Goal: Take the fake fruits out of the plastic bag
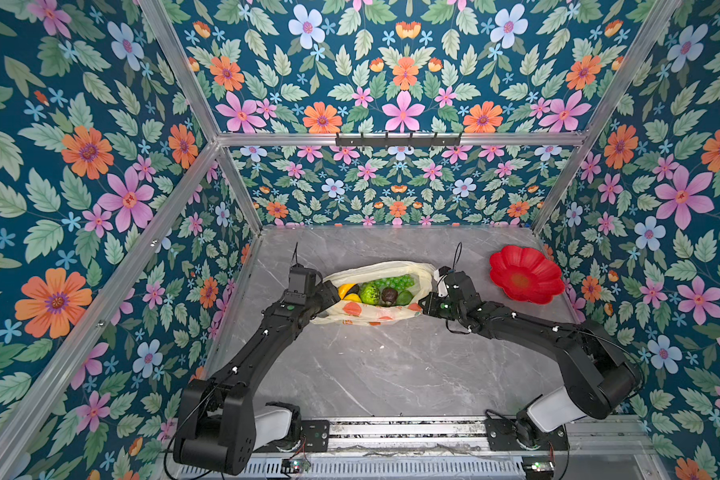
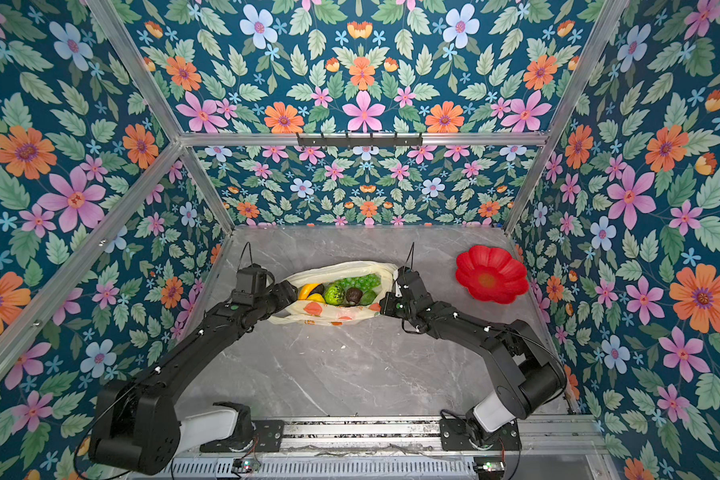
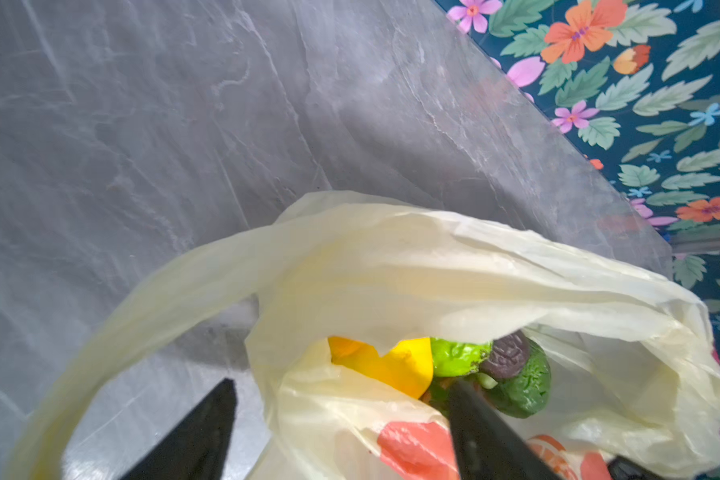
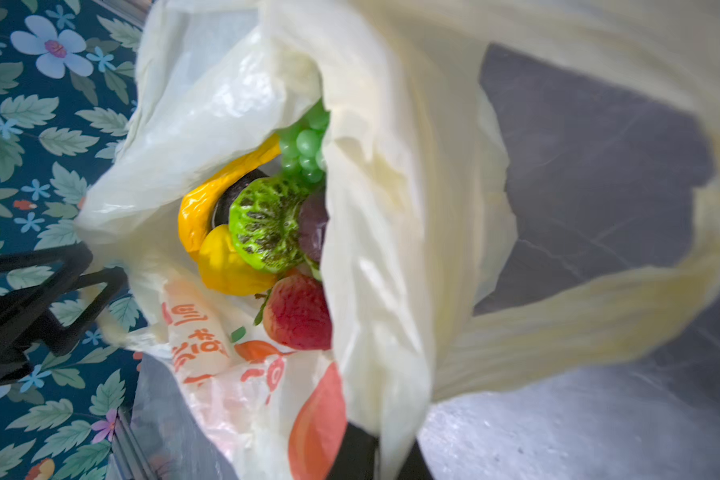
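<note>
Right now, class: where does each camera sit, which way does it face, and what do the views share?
Top views: high above the arm bases, facing down on the table; arms, left gripper, right gripper show.
Left wrist: aims into bag; open fingers show.
Right wrist: aims into bag's other end; fingers pinch bag.
All share: bag, fruit.

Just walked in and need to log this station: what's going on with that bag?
Two robot arms are working at a plastic bag lying on the grey table. The right gripper is shut on the bag's edge at one end. The left gripper is open at the other end, with one finger inside the bag's mouth and one outside. The fake fruits sit inside the bag; none is out yet. A red flower-shaped plate stands apart to the right.
</note>
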### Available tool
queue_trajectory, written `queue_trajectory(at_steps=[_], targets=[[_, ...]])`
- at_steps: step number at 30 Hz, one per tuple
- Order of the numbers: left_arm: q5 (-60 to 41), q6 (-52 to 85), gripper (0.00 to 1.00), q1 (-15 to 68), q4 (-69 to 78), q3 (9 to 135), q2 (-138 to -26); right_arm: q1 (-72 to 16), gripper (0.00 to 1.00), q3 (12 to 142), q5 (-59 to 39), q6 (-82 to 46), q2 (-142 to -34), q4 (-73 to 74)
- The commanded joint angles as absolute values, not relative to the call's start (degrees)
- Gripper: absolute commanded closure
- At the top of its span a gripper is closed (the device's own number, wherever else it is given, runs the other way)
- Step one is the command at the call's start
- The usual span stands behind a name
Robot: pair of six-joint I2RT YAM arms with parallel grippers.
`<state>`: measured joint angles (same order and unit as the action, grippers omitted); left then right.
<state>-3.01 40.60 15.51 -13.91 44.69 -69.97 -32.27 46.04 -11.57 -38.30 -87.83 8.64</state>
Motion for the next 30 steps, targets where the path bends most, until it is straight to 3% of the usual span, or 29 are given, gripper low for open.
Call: queue_trajectory(at_steps=[1, 8, 12, 13, 15, 19, 30], targets=[[5.1, 44.2, 0.09, 18.4, -16.7, 43.4, -67.4, -33.9, 1.00, 45.6, -8.2, -36.7, -86.8, 7.3], [7.1, 48.3, 0.11, 24.5, -10.7, 41.5, -64.0, -35.8, 1.00, 45.1, -6.2, -36.9, -86.2, 7.2], [21.5, 56.3, 0.06, 29.8, -20.3, 41.6, -60.9, -35.9, 1.00, 44.6, -5.6, -37.5, -85.2, 6.9], [24.0, 58.2, 0.01, 31.0, -20.1, 39.6, -58.7, -35.9, 1.00, 44.3, -5.4, -37.7, -84.9, 7.0], [25.9, 61.6, 0.00, 31.5, -20.0, 36.5, -55.6, -36.0, 1.00, 44.1, -5.2, -38.0, -84.7, 7.0], [22.1, 61.7, 0.00, 31.2, -14.4, 34.5, -56.5, -36.8, 1.00, 43.9, -4.9, -38.2, -84.8, 7.4], [7.4, 58.3, 0.00, 24.6, 0.6, 37.0, -74.4, -39.4, 1.00, 39.7, -4.1, -39.7, -83.0, 10.4]])
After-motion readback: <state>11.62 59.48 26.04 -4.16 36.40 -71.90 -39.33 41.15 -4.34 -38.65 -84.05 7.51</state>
